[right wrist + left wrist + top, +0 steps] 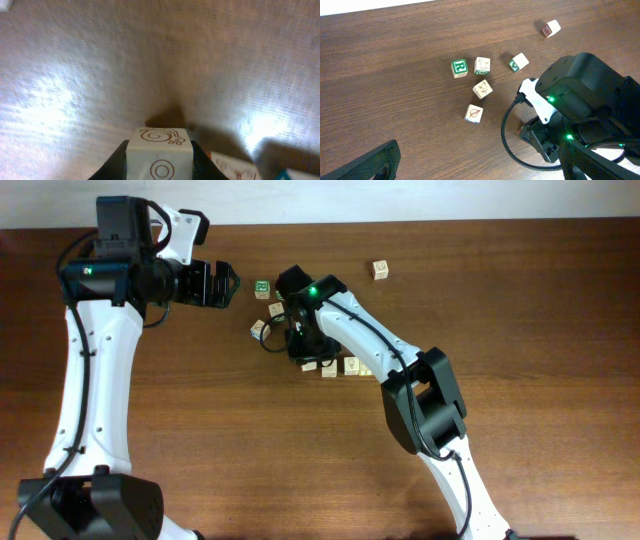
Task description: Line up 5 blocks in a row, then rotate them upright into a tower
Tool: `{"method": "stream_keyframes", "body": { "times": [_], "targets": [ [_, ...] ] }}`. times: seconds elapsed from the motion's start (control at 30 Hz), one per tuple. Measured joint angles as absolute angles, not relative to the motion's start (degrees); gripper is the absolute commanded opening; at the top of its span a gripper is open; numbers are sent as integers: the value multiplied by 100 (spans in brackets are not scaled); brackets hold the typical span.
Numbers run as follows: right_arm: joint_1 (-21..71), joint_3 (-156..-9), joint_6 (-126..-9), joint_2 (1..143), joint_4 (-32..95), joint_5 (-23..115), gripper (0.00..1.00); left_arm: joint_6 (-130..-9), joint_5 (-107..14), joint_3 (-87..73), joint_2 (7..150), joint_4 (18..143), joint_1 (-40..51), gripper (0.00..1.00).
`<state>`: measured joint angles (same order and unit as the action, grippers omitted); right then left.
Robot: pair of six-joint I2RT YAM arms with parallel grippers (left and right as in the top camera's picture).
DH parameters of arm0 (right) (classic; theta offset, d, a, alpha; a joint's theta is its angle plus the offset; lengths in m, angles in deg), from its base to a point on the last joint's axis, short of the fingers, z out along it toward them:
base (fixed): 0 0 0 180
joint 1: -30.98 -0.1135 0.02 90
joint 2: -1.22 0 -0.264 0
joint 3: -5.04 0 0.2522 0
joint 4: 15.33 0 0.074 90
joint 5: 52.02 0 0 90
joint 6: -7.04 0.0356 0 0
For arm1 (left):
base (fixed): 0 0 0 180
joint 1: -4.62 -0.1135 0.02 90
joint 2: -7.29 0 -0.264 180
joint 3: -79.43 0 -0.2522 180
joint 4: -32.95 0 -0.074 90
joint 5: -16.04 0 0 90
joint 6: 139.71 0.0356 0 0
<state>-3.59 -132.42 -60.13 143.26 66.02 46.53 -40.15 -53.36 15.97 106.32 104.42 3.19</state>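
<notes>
Tabletop point(75, 75): block point(160, 150) between right end effector point(159, 167)

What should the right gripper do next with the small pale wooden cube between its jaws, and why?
Probably open the jaws to release it: the right gripper has its jaws against both sides of the pale wooden cube with red swirl marks.

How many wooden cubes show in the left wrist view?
6. Green R cube; two cubes to its right; two nearer the camera; one at top right. The right arm may hide more.
</notes>
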Motion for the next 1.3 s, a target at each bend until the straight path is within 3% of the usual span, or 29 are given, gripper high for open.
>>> {"method": "stream_keyframes", "body": {
  "times": [0.03,0.17,0.33,0.53,0.83,0.9,1.07,1.1,1.3],
  "targets": [
    [-363,-13242,-5930,14323,6740,4686,24,-4017,-5336,1597,10632,10444,319,99],
    [-368,-13242,-5714,14323,6960,4750,41,-4017,-5336,1597,10632,10442,319,99],
    [-368,-13349,-5644,14323,7212,4761,51,-4015,-5338,1597,10632,10442,319,99],
    [-370,-14389,-5639,14323,7535,4763,53,-4015,-5336,1597,10632,10442,319,99],
    [-317,-14461,-5593,14323,6786,4778,53,-4015,-5336,1597,10632,10444,319,99],
    [-112,-14603,-5589,14323,7183,4828,53,-4017,-5336,1597,10632,10444,319,99],
    [1444,-16035,-5888,14299,8624,4850,54,-4015,-5285,1597,10632,10626,319,99],
    [1818,-16188,-5976,14278,8912,4841,54,-4017,-5283,1597,10632,10717,319,95],
    [2670,-16238,-6114,14275,9264,4841,55,-4037,-5688,1676,11058,10497,448,88]
  ]
}}
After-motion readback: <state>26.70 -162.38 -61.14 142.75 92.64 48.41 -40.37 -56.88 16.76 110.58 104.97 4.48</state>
